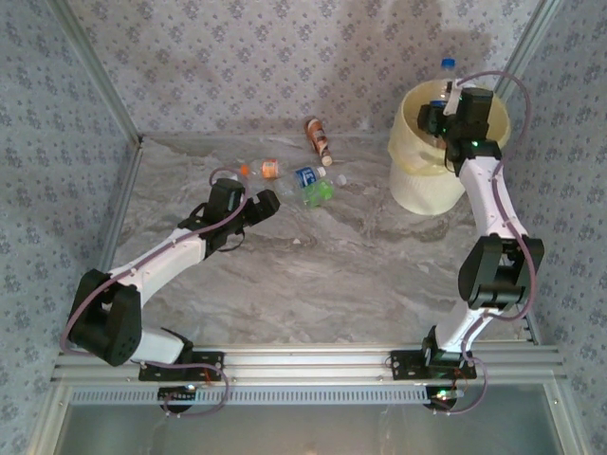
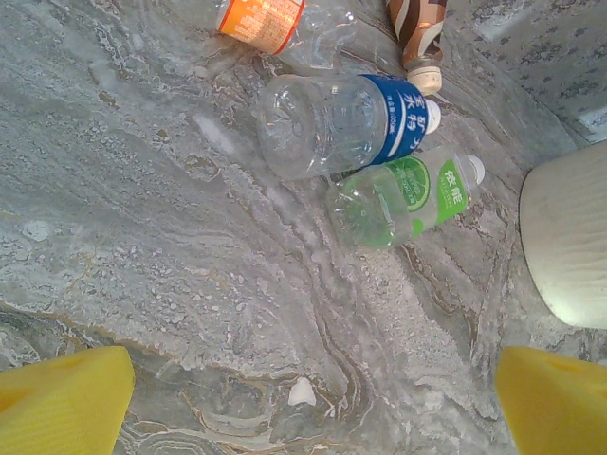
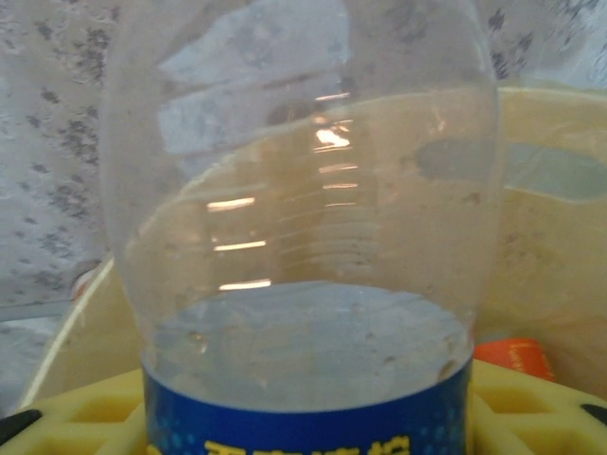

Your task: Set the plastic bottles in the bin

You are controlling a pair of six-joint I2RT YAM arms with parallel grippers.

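Right claw: my right claw is partly closed, and its yellow pads sit against both sides of the label of one blue-labelled bottle. I cannot tell how firmly they press.
Where that bottle is: it is raised over the open mouth of the bin, with its blue cap pointing away from my wrist.
Why I hold it there: I judge that a drop from above the opening lands inside and not on the rim, and gripping at the label keeps the bottle's body between my pads.
Inside the bin: something orange lies low against the wall. I take it for a bottle's label, but I am not certain.
Left claw: my left claw is spread as wide as it goes, with its fingertips far apart and nothing between them.
Why the left claw hovers there: it is low over the table, facing the loose bottles, and I judge it is lined up for the next pick.
Bottles on the table: a second blue-labelled one touches a green-labelled one. An orange-labelled one and a brown one lie just beyond them.
Judgement: the drop comes next. The lying bottles may roll when nudged, so the wide spread helps.
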